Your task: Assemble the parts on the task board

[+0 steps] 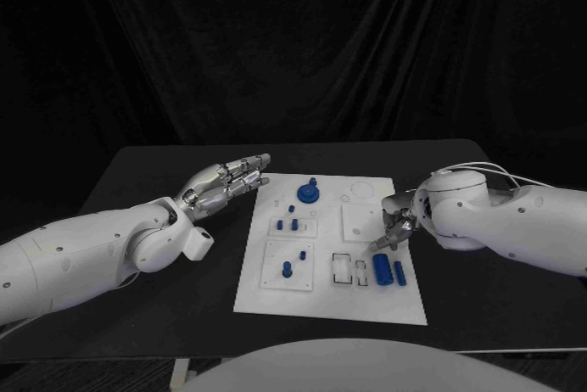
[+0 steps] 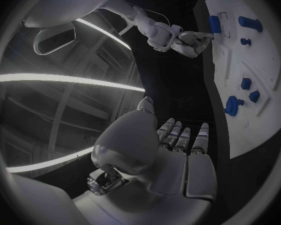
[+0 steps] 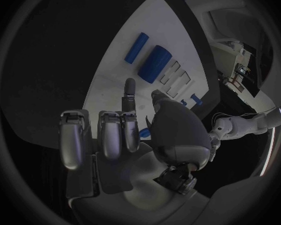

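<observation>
- My left robot hand point(image 1: 226, 186) hovers over the black counter point(image 1: 147, 167) just beside the board's point(image 1: 330, 303) left far corner, fingers stretched out and apart, holding nothing
- From the left wrist camera, the same robot hand point(image 2: 178, 145) lies flat and empty, with the board point(image 2: 253, 115) off to one side of it
- My right robot hand point(image 1: 394, 225) sits over the board's right side, fingers curled down toward the surface; one finger points out straight over the board point(image 3: 115, 90) in the right wrist view
- I cannot tell whether my right robot hand point(image 3: 125, 135) pinches anything; a bit of blue shows just beside the thumb, too small to make out
- Two blue cylinders point(image 1: 390, 269) lie side by side near the board's right edge, just below my right robot hand
- The thick cylinder point(image 3: 155, 63) and the thin cylinder point(image 3: 136, 47) lie next to each other ahead of my right fingers
- A round blue knob point(image 1: 309, 190) stands near the board's far edge
- Small blue pegs point(image 1: 290, 224) stand in the left-hand recess, and another peg point(image 1: 287, 268) stands in the near left recess
</observation>
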Motion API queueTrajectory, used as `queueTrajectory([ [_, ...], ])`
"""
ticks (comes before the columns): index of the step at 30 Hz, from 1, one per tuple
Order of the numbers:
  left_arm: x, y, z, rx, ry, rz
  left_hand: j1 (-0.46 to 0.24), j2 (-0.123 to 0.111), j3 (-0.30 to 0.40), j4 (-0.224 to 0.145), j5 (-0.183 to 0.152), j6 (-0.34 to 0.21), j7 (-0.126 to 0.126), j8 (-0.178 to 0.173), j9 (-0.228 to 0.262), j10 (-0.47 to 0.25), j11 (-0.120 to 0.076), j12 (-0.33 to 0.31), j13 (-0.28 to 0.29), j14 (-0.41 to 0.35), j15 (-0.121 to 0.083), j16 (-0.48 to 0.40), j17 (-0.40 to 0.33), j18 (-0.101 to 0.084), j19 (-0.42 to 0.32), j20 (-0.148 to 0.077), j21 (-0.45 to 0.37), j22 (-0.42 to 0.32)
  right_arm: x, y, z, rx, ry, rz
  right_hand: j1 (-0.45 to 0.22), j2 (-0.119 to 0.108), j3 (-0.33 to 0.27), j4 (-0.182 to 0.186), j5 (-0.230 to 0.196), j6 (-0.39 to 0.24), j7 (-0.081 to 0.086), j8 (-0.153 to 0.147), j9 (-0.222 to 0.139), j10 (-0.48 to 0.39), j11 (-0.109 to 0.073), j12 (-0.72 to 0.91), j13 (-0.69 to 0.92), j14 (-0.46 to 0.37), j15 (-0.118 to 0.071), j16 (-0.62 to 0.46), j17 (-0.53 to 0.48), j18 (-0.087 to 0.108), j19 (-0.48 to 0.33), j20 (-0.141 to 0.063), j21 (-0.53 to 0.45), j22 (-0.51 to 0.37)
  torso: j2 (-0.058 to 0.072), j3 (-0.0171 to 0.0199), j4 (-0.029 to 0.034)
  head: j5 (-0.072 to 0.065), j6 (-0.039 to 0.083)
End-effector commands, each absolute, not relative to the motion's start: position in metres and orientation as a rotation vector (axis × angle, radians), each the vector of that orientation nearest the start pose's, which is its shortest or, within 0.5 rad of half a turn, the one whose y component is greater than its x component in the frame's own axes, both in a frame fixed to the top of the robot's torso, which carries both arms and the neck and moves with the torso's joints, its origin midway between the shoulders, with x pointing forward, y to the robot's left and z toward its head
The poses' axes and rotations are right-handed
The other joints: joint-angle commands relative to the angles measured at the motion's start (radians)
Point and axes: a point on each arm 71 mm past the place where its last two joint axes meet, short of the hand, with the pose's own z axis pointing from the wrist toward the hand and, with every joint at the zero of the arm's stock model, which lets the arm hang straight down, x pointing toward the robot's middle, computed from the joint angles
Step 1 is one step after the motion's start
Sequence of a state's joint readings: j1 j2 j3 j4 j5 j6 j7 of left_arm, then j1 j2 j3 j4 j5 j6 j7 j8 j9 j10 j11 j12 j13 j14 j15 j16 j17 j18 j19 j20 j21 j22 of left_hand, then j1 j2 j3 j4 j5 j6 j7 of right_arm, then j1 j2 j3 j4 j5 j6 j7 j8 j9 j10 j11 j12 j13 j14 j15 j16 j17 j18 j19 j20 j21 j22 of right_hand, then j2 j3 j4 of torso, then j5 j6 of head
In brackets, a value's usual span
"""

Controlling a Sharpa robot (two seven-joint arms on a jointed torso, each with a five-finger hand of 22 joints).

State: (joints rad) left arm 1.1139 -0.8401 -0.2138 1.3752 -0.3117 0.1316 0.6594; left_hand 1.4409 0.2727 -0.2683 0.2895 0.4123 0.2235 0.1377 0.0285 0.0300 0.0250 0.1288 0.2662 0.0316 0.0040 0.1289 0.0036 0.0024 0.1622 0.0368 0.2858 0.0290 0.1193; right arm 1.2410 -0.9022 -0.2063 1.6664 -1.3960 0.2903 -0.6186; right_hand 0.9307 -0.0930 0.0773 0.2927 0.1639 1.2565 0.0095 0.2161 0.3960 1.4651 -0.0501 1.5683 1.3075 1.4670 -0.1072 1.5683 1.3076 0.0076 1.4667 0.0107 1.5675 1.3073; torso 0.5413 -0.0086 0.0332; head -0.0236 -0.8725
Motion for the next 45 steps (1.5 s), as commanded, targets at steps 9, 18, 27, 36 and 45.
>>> queueTrajectory([
  [9,0.445,0.225,-0.274,-0.726,1.713,-1.836,0.013,0.001,0.008,-0.001,0.006,0.004,0.020,0.005,0.000,-0.002,0.009,0.003,0.001,-0.002,0.008,0.005,0.000,0.013,0.001,0.006,0.006,0.002,0.426,-0.221,-0.261,-0.287,2.404,0.007,-0.055,-0.012,-0.006,0.001,-0.096,-0.001,0.007,-0.034,-0.005,0.106,0.001,0.003,0.263,0.104,0.000,0.002,0.263,-0.006,0.101,-0.006,-0.001,0.262,0.001,-0.0001,-0.0005,-0.003,0.000],
  [18,0.444,0.227,-0.277,-0.736,1.726,-1.828,0.021,0.001,0.012,-0.001,0.009,0.003,0.024,0.004,0.000,-0.003,0.013,0.002,0.001,-0.002,0.016,0.005,0.000,0.011,0.002,0.008,0.007,0.003,0.424,-0.218,-0.265,-0.293,2.413,0.009,-0.085,-0.033,-0.012,0.003,-0.104,-0.004,0.009,-0.038,0.004,0.106,0.002,0.003,0.263,0.104,0.002,0.002,0.263,-0.004,0.098,-0.003,-0.007,0.259,-0.001,0.0000,-0.0008,-0.001,0.000],
  [27,0.443,0.229,-0.277,-0.740,1.727,-1.823,0.022,0.001,0.013,-0.001,0.009,0.005,0.024,0.005,0.001,-0.003,0.014,0.002,0.001,-0.002,0.017,0.005,0.000,0.011,0.002,0.008,0.007,0.003,0.424,-0.218,-0.268,-0.298,2.424,0.001,-0.089,-0.026,-0.008,0.001,-0.098,-0.011,0.011,-0.042,0.016,0.106,0.003,0.003,0.263,0.104,0.004,0.002,0.263,-0.003,0.095,-0.002,-0.013,0.257,0.000,0.0000,-0.0002,0.000,0.000],
  [36,0.443,0.229,-0.277,-0.740,1.725,-1.821,0.026,0.000,0.014,-0.002,0.010,0.010,0.028,0.006,0.001,-0.003,0.016,0.003,0.001,-0.002,0.018,0.006,0.001,0.010,0.003,0.008,0.007,0.003,0.423,-0.217,-0.269,-0.306,2.429,0.004,-0.056,-0.019,0.002,-0.001,0.009,-0.042,0.019,-0.061,0.040,0.106,0.010,0.003,0.263,0.104,0.009,0.002,0.263,-0.002,0.093,0.003,-0.016,0.256,0.000,0.0000,-0.0001,-0.003,0.000],
  [45,0.443,0.228,-0.277,-0.740,1.727,-1.820,0.028,-0.001,0.015,-0.002,0.011,0.011,0.029,0.006,0.001,-0.003,0.017,0.003,0.001,-0.002,0.018,0.006,0.001,0.010,0.003,0.008,0.008,0.004,0.423,-0.216,-0.271,-0.311,2.433,0.009,-0.027,-0.008,0.010,-0.006,0.157,-0.048,0.021,-0.068,0.064,0.106,0.011,0.003,0.263,0.104,0.011,0.002,0.263,0.000,0.090,0.006,-0.021,0.254,-0.001,0.0005,-0.0008,-0.002,0.000],
])
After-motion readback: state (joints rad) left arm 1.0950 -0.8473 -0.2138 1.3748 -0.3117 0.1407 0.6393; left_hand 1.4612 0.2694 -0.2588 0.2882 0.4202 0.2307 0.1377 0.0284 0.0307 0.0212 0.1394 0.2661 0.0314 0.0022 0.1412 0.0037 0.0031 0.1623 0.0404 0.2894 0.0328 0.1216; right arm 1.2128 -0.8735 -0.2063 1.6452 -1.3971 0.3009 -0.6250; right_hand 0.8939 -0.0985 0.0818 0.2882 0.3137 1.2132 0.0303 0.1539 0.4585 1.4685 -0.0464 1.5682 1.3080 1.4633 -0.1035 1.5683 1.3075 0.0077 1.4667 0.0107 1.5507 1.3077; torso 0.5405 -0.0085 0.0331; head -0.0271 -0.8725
